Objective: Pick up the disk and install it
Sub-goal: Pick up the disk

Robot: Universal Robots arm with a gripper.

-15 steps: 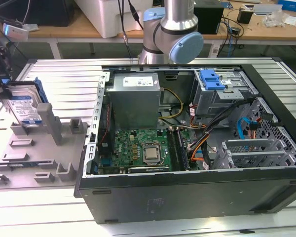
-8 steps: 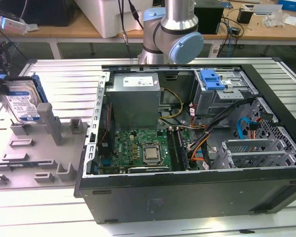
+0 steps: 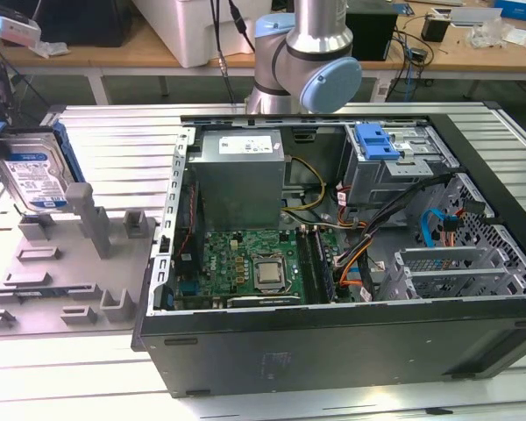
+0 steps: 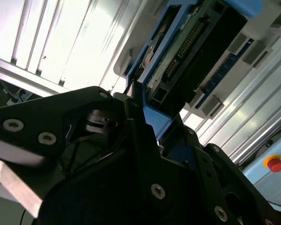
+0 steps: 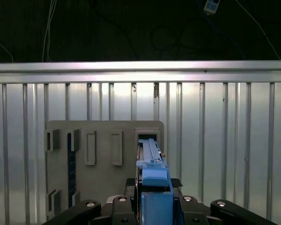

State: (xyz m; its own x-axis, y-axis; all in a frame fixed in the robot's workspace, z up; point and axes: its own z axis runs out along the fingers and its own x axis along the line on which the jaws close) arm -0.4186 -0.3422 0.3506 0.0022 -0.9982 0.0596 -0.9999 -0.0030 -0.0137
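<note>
At the grey stand (image 3: 79, 263) beside the computer case (image 3: 333, 346), the gripper (image 5: 153, 183) pinches the disk (image 3: 37, 171) by its blue frame: grasp seemingly made, installation not yet done.

I count one disk (image 3: 35, 175), one grey plate (image 3: 61, 272) and one open case (image 3: 333, 342). Inside the case I count one power supply (image 3: 241, 162), one drive cage (image 3: 390, 167), one motherboard (image 3: 232, 263) and one processor (image 3: 269, 274). I also count one red button (image 4: 275, 164).
</note>
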